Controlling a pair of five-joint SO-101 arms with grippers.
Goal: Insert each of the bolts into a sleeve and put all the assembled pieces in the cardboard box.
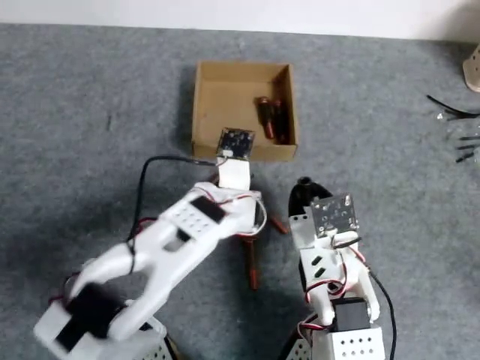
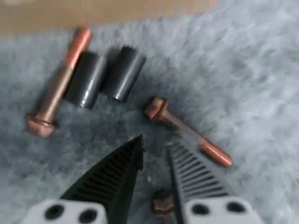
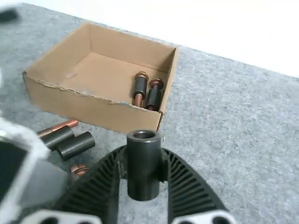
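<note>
The cardboard box (image 1: 206, 105) holds two assembled bolt-and-sleeve pieces (image 3: 147, 91) against its right wall. My right gripper (image 3: 143, 161) is shut on a black sleeve (image 3: 142, 140), held upright in front of the box's near right corner. Two more dark sleeves (image 2: 105, 77) lie side by side on the carpet by the box's front wall, with a copper bolt (image 2: 58, 86) beside them. My left gripper (image 2: 155, 149) hovers open just over the carpet. A second bolt (image 2: 187, 130) lies past its fingertips. A third bolt's head (image 2: 162, 201) shows between the fingers lower down, and its shaft (image 1: 253, 266) lies below the arm.
The grey carpet (image 1: 90, 112) stretches free to the left of the box and on the far right. Several small black ties (image 1: 459, 135) lie at the right edge, with a beige object (image 1: 472, 67) above them. The left arm's body (image 1: 180, 232) crosses the middle.
</note>
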